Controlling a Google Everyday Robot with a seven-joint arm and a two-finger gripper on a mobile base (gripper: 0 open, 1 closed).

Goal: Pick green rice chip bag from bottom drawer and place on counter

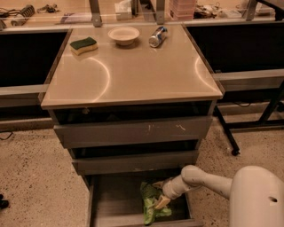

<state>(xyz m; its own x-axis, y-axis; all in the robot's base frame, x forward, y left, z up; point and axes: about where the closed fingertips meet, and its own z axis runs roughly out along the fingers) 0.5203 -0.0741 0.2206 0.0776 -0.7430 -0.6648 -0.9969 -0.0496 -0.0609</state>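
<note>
The gripper point(160, 203) is down inside the open bottom drawer point(117, 199), its yellowish tip at the green rice chip bag point(150, 212). It is touching the bag's right side, but from here I cannot tell whether it has actually taken hold of it or how far open it is. The bag is crumpled, towards the right half of the drawer, its shiny foil bunched up beneath and just left of the gripper. The left half of the drawer floor is bare.

The pale arm point(199, 179) slants down into the drawer from the right, and its rounded white upper part is at the cabinet's right front corner, above the speckled floor point(35, 177).

Above the open drawer are the middle drawer point(135, 162) and the top drawer point(133, 131), each grey front with a dark gap over it. The glossy beige counter point(133, 71) caps the cabinet. Along its far edge sit a green-topped yellow sponge point(83, 45) at the left, a small pale bowl point(124, 34) near the middle and a metal can point(158, 36) lying on its side just right of the bowl. The three are apart from one another.

A cluttered bench point(66, 13) runs behind the cabinet, and a black frame leg point(226, 133) stands on the floor to its right.
</note>
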